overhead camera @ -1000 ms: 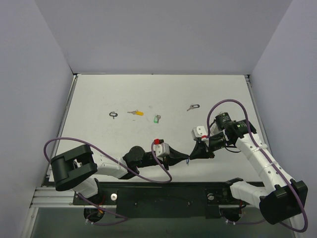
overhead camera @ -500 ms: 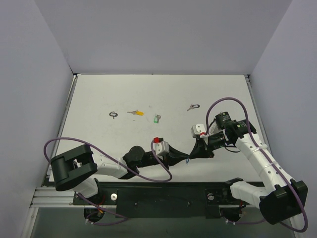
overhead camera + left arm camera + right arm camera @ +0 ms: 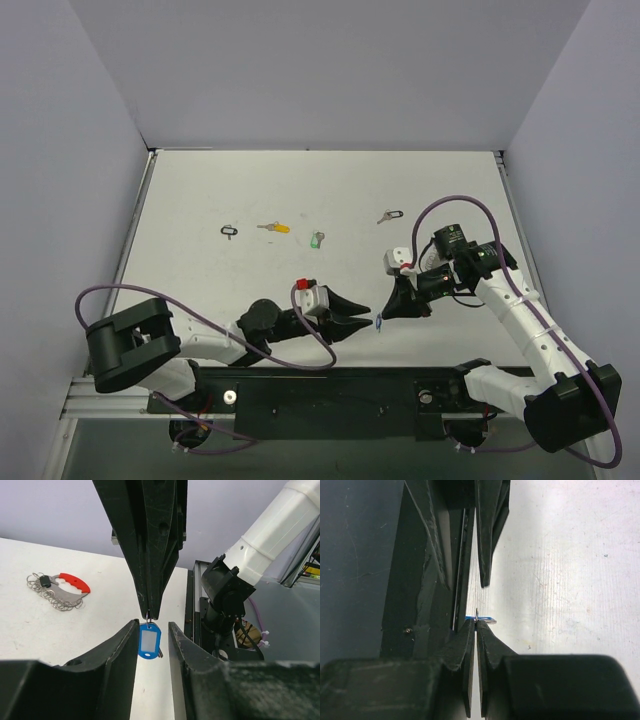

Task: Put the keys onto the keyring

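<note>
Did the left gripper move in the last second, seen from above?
Yes. The left gripper drew back slightly left; its red wrist part now sits left of the green-tagged key, not directly below.

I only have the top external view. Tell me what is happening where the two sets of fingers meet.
Observer: In the left wrist view, the right fingers are shut on the small metal ring of the blue plastic key tag, which hangs below them.
Operator: Now report the other arm.
Observer: The left fingers are open, one on either side of that tag.
Operator: Locate the keyring.
Observer: The silver keyring with the red curved tag lies on the white table, apart from both arms.
</note>
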Available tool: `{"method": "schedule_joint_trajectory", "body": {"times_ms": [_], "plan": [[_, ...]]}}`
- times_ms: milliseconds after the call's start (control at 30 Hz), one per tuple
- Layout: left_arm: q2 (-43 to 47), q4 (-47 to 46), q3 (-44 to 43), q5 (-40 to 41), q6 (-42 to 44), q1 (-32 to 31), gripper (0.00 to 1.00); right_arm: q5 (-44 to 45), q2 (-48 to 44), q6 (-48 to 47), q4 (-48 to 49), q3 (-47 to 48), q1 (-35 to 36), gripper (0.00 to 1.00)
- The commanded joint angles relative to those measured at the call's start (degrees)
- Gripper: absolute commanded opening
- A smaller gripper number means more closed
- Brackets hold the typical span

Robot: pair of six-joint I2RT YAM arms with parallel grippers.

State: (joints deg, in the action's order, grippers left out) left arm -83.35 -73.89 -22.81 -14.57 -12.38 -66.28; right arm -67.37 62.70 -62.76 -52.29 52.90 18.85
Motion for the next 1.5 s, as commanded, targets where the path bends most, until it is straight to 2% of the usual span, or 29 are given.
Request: {"method": "schedule_joint_trajectory", "body": {"times_ms": [0,233,500,633,867,1033,1233,1467], "plan": [[5.6,-4.4,2.4,3.0,1.4,-0.2,0.41,2.1,0.5,1.2,-0.5,0.1,0.2,0.00],[20.8,11.7,6.4,12.3,4.9,-0.1,0.54,12.3,-1.0,3.5,-3.2,1.0,-1.7,0.00],[43.8,36.9,10.3,25.3,2.9,0.0,0.69,25.5,-0.2,0.2,-16.6,3.6,-7.5,0.00],[55.0,44.9,11.8,29.5,1.0,0.1,0.73,30.8,1.1,-2.9,-21.9,3.3,-13.1,0.00],[61.8,43.0,18.2,30.3,-1.4,0.3,0.74,43.5,3.3,-1.7,-22.0,0.8,-20.9,0.00],[62.3,43.3,19.8,29.7,-0.8,0.2,0.74,53.8,9.1,4.0,-16.7,-0.3,-22.1,0.00],[63.4,43.9,20.2,29.5,0.4,0.3,0.75,55.5,22.4,11.4,-10.4,2.6,-21.9,0.00],[65.2,45.2,20.9,29.9,0.3,0.3,0.75,55.9,32.0,17.4,-5.2,8.1,-19.3,0.00]]}}
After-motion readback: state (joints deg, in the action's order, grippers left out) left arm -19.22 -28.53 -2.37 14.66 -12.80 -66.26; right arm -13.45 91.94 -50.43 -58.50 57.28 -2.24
